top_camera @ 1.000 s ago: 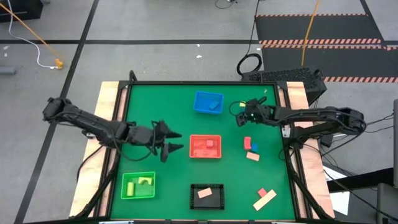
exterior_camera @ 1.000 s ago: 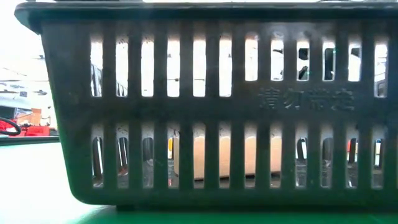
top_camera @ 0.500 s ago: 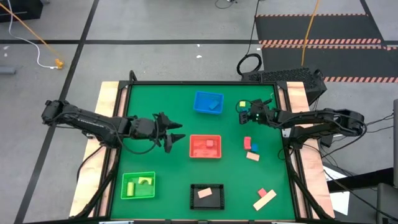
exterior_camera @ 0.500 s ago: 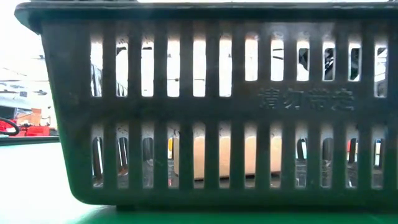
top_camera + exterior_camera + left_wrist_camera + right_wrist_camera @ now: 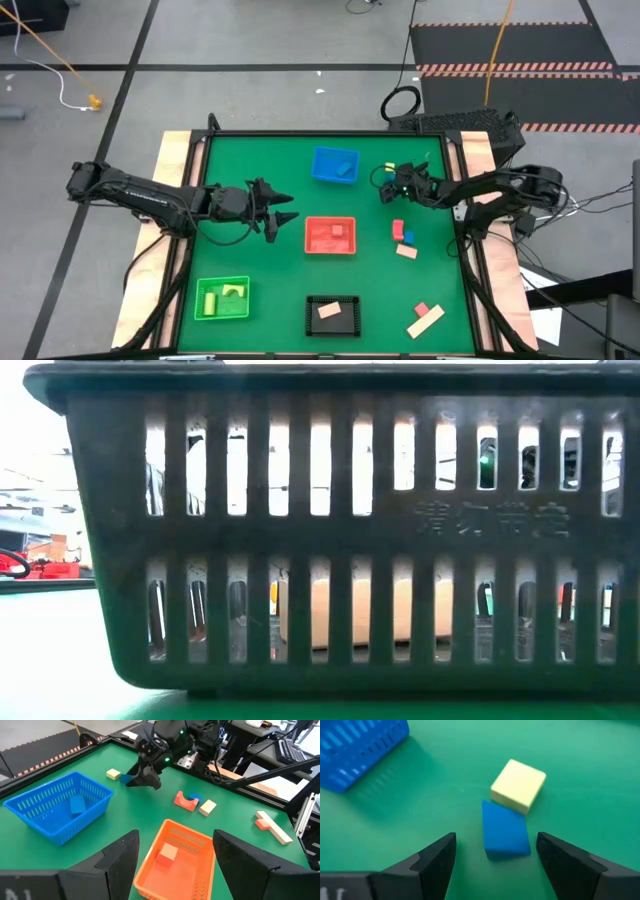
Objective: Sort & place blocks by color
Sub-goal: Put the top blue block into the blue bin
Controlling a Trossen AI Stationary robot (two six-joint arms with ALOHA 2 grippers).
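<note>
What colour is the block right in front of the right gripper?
Blue block, touching a yellow block; clearest in the right wrist view.

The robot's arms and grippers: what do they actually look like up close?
Both arms are slim, dark and jointed, with black cables looping alongside. Each ends in a two-finger gripper: the left gripper and right gripper have black, wedge-shaped fingers tapering to pointed tips. A small green light glows near the right arm's wrist.

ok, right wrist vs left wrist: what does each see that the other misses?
Only the right wrist view: an unblocked look at the blue wedge block touching the yellow cube, between the open right gripper fingers. Only the left wrist view: red bin with a red block, red arch, tan blocks. Both: blue bin, yellow cube, green tabletop.
</note>
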